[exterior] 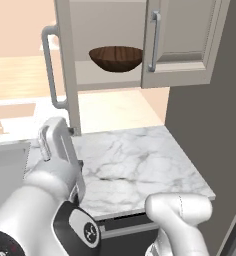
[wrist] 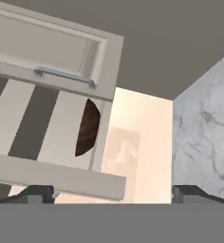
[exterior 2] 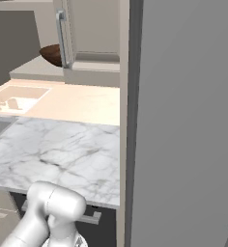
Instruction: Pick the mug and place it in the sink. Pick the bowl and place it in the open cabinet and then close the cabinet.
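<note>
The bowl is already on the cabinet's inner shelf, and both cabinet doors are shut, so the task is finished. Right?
Not quite. The bowl does sit on the inner shelf of the cabinet, but the left door is swung wide open, as the left base view shows. Closing the cabinet is not yet done.
</note>
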Controlling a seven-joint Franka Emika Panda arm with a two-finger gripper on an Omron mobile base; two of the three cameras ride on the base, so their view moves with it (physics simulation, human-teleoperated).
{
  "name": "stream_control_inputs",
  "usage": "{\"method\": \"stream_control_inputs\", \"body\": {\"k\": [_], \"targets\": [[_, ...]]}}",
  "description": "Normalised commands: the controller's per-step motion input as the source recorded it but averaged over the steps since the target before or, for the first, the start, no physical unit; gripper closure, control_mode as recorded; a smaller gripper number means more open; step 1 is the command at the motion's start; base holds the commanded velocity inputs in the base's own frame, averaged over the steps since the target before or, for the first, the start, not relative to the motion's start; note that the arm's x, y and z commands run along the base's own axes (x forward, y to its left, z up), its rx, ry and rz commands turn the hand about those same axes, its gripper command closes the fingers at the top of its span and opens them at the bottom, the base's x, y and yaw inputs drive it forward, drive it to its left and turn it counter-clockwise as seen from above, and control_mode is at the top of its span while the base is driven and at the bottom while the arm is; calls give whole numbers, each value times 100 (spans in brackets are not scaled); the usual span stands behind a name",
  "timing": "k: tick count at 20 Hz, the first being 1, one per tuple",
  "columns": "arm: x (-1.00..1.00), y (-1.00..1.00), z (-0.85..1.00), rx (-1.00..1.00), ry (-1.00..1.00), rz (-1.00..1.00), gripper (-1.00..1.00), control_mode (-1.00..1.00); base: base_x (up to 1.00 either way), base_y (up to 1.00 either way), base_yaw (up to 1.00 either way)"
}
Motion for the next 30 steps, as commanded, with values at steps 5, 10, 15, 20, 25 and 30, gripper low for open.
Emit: {"method": "stream_control_inputs", "body": {"k": [5,10,15,20,25,30], "targets": [[14,55,0,-5,12,-14,-100,-100,0,0,0],[1,8,4,-8,14,-16,-100,-100,0,0,0],[0,-1,0,-20,26,-23,-100,-100,0,0,0],[1,-19,0,-23,35,-15,-100,-100,0,0,0],[25,-16,0,-14,22,-2,-100,-100,0,0,0],[25,-4,0,-13,9,0,-100,-100,0,0,0]]}}
